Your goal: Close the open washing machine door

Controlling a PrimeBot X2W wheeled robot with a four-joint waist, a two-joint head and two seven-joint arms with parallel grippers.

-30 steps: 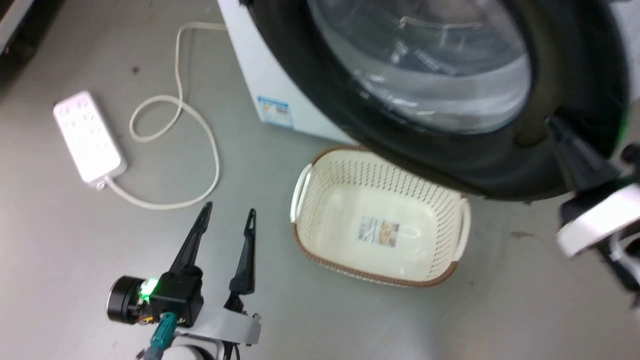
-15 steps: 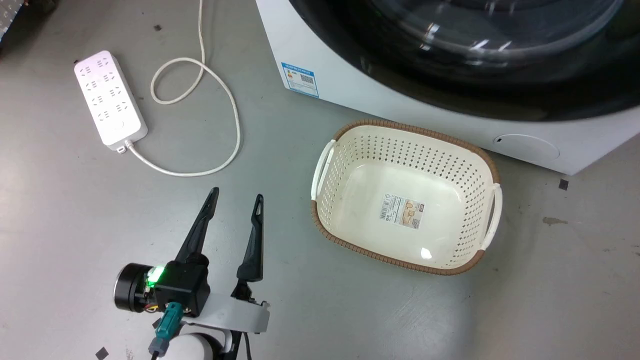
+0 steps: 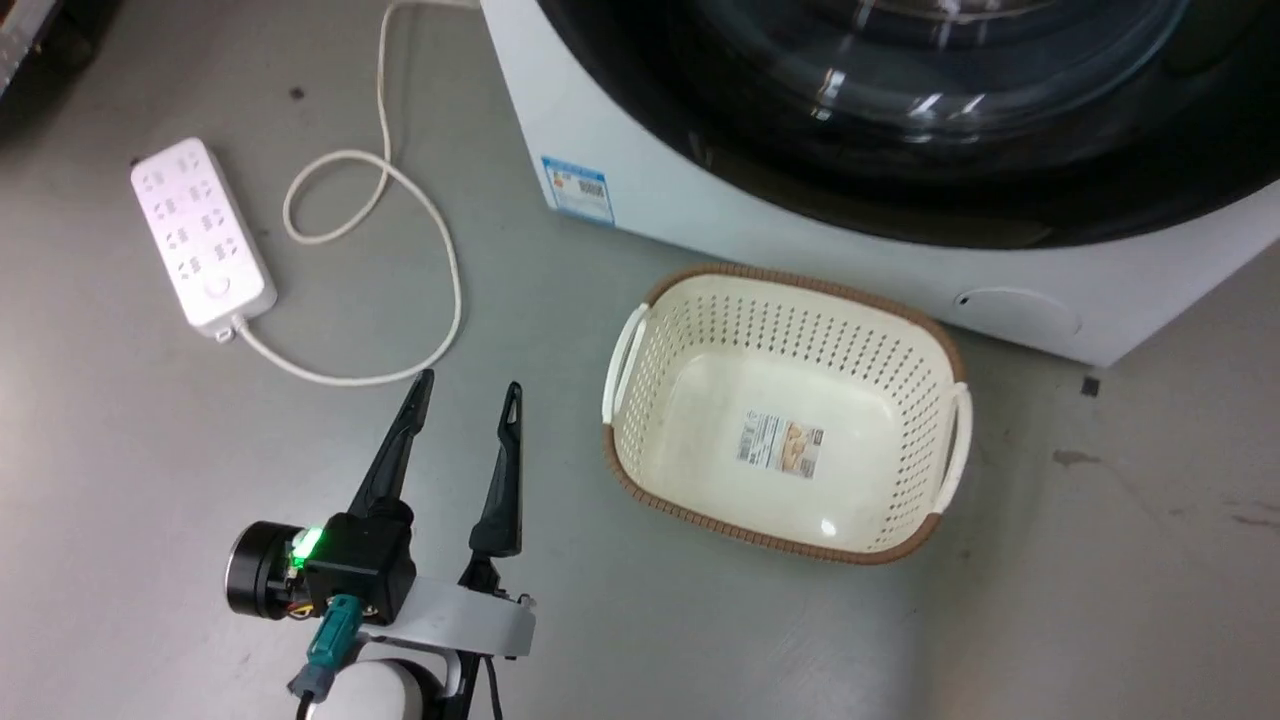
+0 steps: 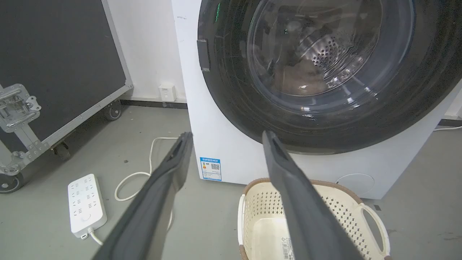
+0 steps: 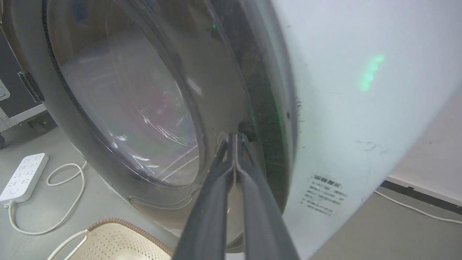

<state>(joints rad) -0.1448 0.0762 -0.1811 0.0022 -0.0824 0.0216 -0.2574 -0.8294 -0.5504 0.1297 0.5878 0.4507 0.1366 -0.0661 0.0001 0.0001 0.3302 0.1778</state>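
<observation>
Door (image 4: 231,90) sits against the front of the white washing machine (image 4: 231,169), straight ahead of the left tool (image 4: 228,133) and above its fingertips in the left wrist view. Black rim looks flush with the cabinet there; cannot tell if latched. Glass bowl (image 4: 325,54) at centre, with steel drum holes and a brownish lump visible through it. Grey tab (image 4: 204,54) on the rim, up and left of the tool.

Right tool (image 5: 234,135): fingers pressed together, nothing between them. Tips sit at the door's black rim, on the edge next to the machine's white side panel (image 5: 343,108). Touching or just off it, cannot tell; the right wrist view is blurred. Printed label (image 5: 323,196) on that panel, right of the tool.

Left tool in the head view: fingers spread wide, nothing in them, hanging over the grey floor (image 3: 150,480), well short of the machine. Green light is on at its wrist.

Around the left tool:
- Cream laundry basket (image 3: 622,365) with a brown rim is just to its right, on the floor directly before the machine and below the door. There is a paper label on its bottom.
- White power strip (image 3: 200,235) is ahead and to the left, and its cable (image 3: 458,300) loops across the floor ahead of the fingertips.
- Blue sticker (image 3: 577,188) is on the machine's lower corner, ahead and slightly right.
- Black flight case (image 4: 54,65) on castors is far left in the left wrist view, with a wall socket (image 4: 166,92) between it and the machine.
</observation>
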